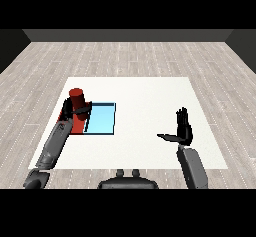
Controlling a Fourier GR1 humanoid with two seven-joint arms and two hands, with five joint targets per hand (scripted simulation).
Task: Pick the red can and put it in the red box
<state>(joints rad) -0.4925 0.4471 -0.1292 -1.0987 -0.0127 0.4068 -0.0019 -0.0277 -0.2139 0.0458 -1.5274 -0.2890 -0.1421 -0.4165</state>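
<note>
My left hand is curled round the upright red cylindrical can, holding it over the flat red tray at the left of the white surface. The light blue rectangular tray lies just beside it. My right hand hovers well apart, fingers straight and close together.

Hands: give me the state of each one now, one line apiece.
Left hand: shut on the red can, over the red tray.
Right hand: open, fingers straight, holding nothing.
</note>
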